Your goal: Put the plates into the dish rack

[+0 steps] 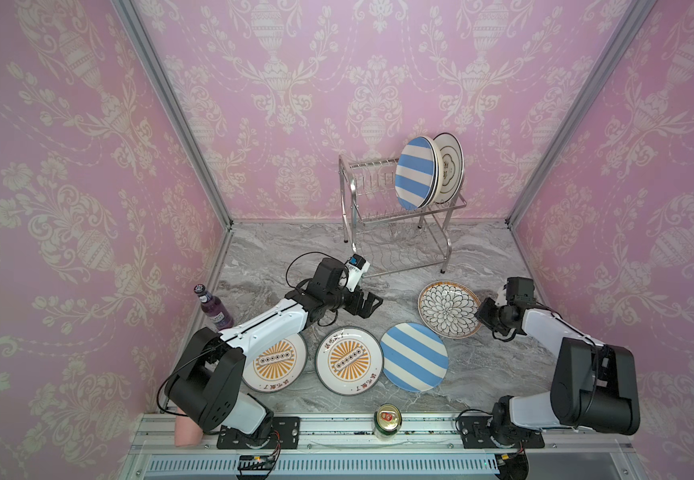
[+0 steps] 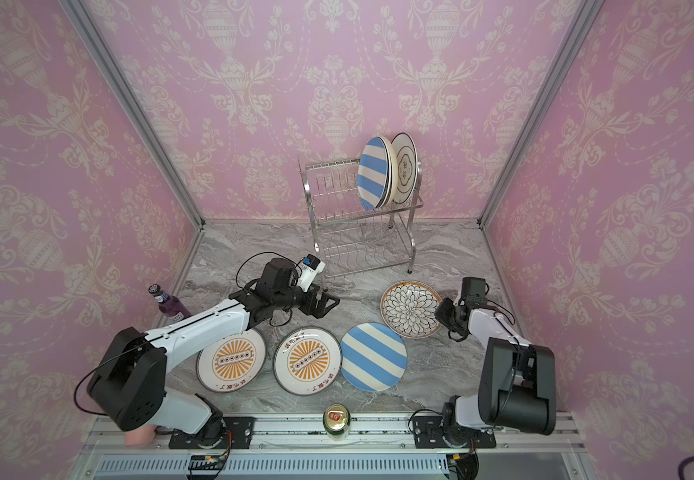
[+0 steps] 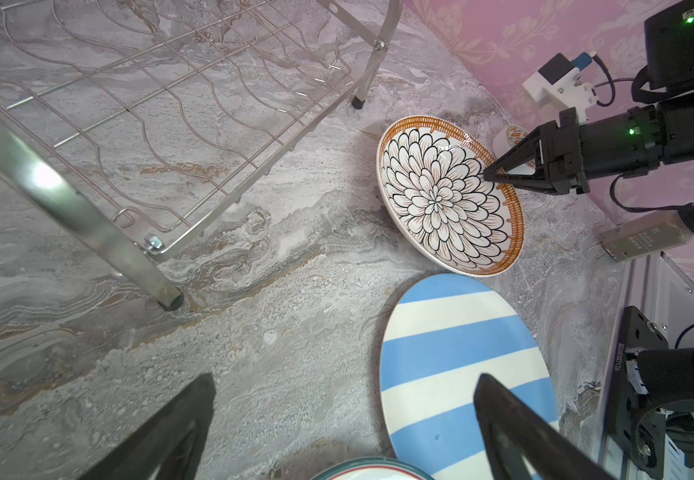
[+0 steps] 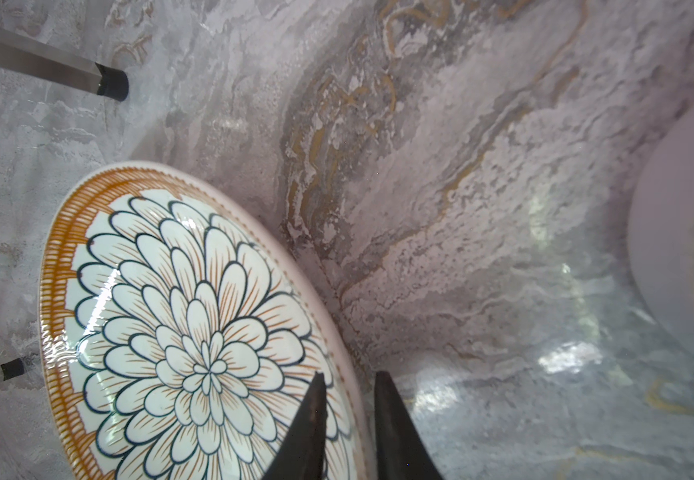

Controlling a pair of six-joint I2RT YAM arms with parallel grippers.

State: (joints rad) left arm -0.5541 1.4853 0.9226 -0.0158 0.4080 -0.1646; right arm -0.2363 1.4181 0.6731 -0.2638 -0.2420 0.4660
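This is a robot test booth dressed like a home. Pink damask wallpaper hangs between aluminium posts. The marble-look tabletop ends at a metal mounting rail.

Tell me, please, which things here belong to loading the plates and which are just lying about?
Belongs: shiny steel wire dish rack; racked blue-striped round plate; racked black-lined white plate; black floral plate; flat blue-striped plate; two orange-sunburst white plates.
Lying about: purple glass bottle; green metal can; brown spice jar.
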